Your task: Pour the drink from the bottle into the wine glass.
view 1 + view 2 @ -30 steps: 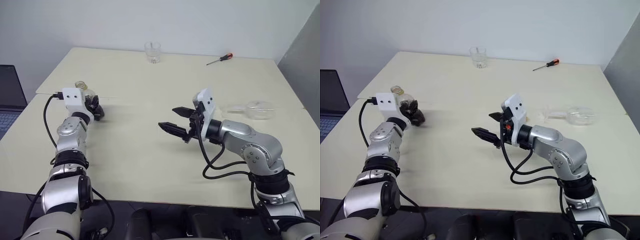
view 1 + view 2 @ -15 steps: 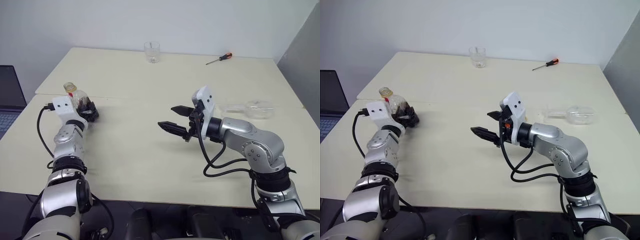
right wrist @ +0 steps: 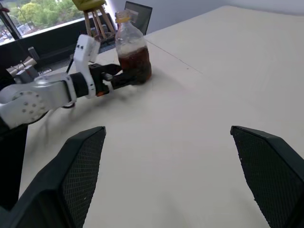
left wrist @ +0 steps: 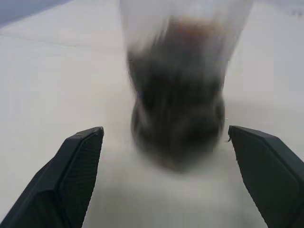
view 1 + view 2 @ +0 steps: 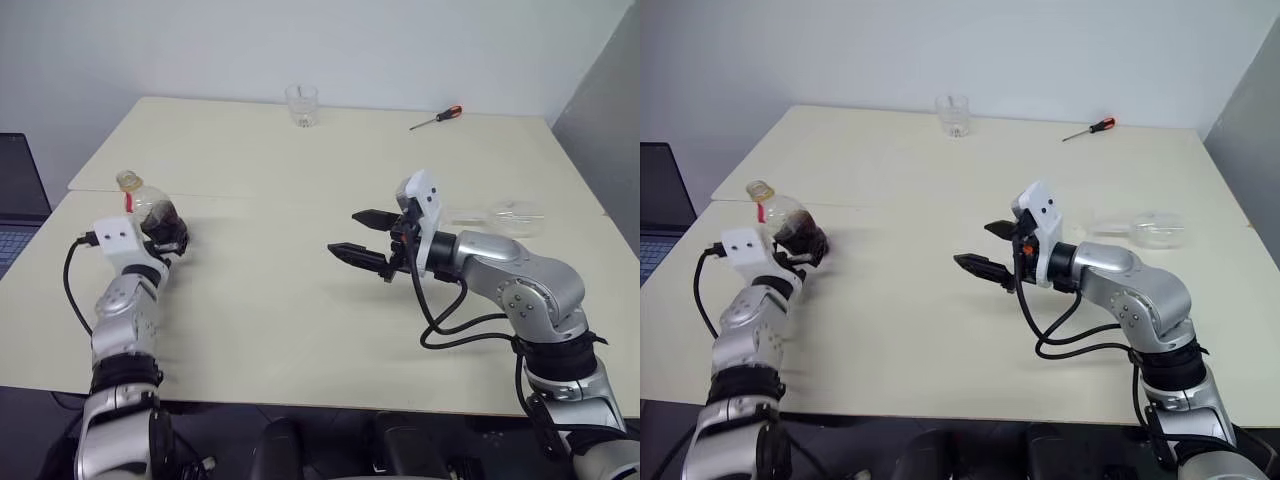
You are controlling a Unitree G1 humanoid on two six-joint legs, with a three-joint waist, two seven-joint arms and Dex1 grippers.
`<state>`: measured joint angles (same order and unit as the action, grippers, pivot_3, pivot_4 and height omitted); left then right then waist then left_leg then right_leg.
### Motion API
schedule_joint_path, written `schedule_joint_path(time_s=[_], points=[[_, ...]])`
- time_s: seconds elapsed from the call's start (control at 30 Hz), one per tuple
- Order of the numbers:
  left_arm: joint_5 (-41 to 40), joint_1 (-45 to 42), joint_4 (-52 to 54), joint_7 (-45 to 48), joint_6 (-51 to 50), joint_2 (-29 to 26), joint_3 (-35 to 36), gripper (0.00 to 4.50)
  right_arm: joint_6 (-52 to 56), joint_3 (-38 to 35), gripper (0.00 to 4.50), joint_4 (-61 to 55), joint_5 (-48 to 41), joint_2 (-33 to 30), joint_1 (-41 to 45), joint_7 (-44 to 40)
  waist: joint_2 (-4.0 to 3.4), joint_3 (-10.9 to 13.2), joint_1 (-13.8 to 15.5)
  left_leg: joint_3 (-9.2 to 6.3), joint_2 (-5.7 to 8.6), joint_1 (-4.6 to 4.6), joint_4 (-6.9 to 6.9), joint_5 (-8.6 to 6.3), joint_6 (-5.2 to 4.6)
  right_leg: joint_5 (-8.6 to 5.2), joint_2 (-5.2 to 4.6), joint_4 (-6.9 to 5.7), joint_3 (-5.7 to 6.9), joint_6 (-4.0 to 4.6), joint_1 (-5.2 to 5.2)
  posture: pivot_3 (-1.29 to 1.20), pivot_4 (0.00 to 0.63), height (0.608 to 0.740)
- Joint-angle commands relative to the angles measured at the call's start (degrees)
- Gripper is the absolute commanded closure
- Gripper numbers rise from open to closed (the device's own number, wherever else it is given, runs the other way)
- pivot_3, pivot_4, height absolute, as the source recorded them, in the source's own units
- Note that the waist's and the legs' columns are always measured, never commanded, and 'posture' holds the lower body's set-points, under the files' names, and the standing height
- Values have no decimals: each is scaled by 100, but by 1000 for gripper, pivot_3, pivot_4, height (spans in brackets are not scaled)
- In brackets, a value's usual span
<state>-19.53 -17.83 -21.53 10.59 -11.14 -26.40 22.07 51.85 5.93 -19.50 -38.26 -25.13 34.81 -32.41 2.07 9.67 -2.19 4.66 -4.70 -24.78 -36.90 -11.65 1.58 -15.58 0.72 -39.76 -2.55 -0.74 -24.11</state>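
the left hand (image 4: 166, 175) gapes open, fingers either side of the bottle (image 5: 780, 215) near the counter's (image 5: 300, 300) left edge. a skewed squeeze could tip it and spill the drink. the right hand (image 5: 362, 236) is open mid-counter. the glass (image 5: 515, 216) lies toppled by the right edge, unready for pouring.

Even, soft indoor light; one wrist view blurred.
The surface (image 5: 300, 170) is bright with faint shadows and no glare. In the left wrist view the bottle (image 4: 178, 90) is smeared by blur; in the right wrist view daylight shows through a window (image 3: 42, 14).
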Motion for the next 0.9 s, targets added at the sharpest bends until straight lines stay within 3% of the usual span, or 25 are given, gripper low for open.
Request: schedule_joint_path(time_s=[0.03,0.23,0.37,0.47,0.6,0.73,0.9], points=[[-394,882,1466,115,-492,132,194,24,-104,-269,0,-50,-20,-126,-20,-119,4,-2,1,1,-1,0,0,0,0,0,-1,0,-2,0,-2,0,150,740],[-969,2562,3032,1731,-670,85,-384,24,216,-1343,0,-96,-461,-366,-627,161,9,-8,44,-1,0,4,4,-1,0,-5,-5,7,-1,7,4,0,150,740],[-291,1761,2812,2215,-540,-207,-1327,24,504,-2178,0,21,-925,50,-957,890,0,-12,142,9,15,4,5,0,-1,-22,-21,17,4,10,12,0,150,740],[109,560,2479,2655,-474,-159,-2147,24,645,-2926,0,317,-1387,870,-928,2079,15,-18,170,9,14,0,-2,4,-7,-11,1,27,13,-10,17,0,150,740],[425,-389,2268,3024,-310,-118,-2680,24,672,-3736,0,659,-1964,1506,-715,3490,12,-19,87,11,11,-5,4,3,-8,4,13,35,-9,6,10,0,150,740],[581,-764,2182,3310,-171,-118,-2930,24,395,-4376,0,1217,-2288,1828,-366,4694,7,-18,-10,11,9,-10,24,3,-7,0,14,38,-16,2,-2,0,150,740],[666,-939,2234,3634,-246,-166,-3118,24,-31,-4864,0,1847,-2758,1975,-42,5429,2,-14,-17,10,6,-7,53,4,-7,-4,18,39,-9,8,-4,0,150,740]])
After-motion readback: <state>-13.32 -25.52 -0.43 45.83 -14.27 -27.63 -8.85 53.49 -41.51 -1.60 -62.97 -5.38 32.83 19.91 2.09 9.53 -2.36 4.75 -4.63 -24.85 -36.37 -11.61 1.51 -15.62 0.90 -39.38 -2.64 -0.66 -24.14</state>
